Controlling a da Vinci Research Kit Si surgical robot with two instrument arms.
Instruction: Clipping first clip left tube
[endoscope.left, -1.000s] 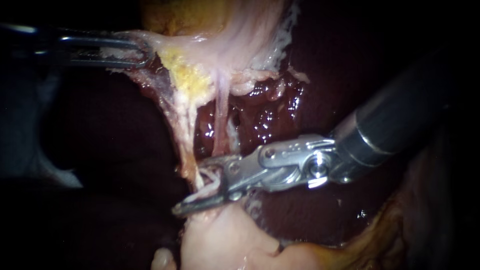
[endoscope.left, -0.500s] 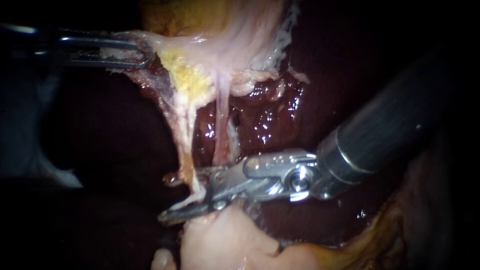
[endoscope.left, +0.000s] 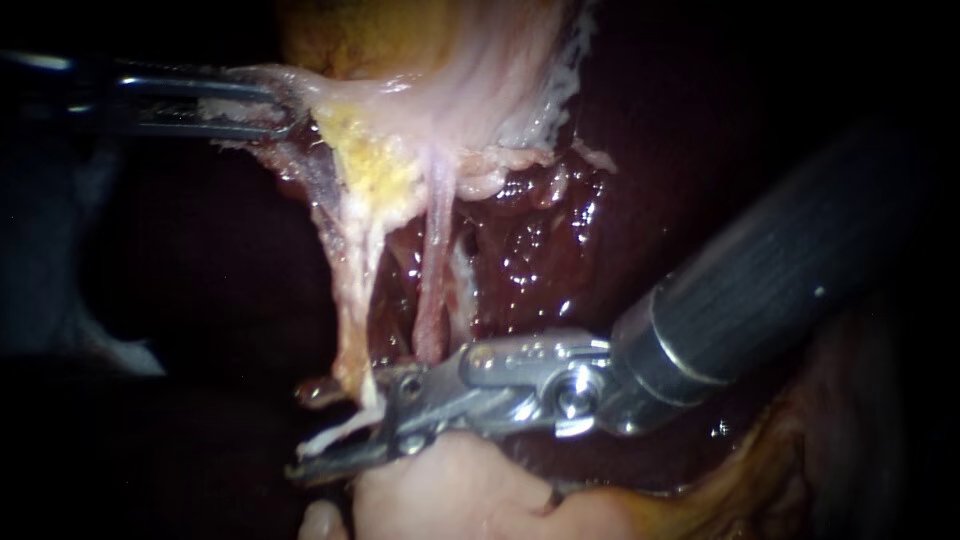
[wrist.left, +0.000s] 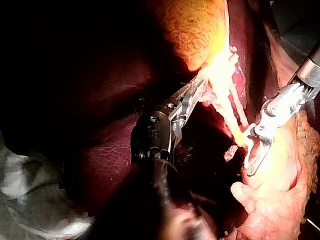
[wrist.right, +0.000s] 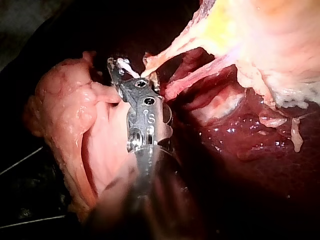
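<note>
Whitish and stringy, the left tube (endoscope.left: 350, 290) hangs from a lump of yellow fat (endoscope.left: 375, 165) across the dark red liver (endoscope.left: 520, 250); its lower end lies between the parted jaws of the silver-tipped right instrument (endoscope.left: 335, 425), a gap showing; the slim grey left instrument (endoscope.left: 285, 105) has its jaws clamped on pale tissue (endoscope.left: 320, 88) beside the fat.

Light pools on the centre; wet glints speckle the liver (endoscope.left: 520, 250); the left side and corners sink into shadow.
</note>
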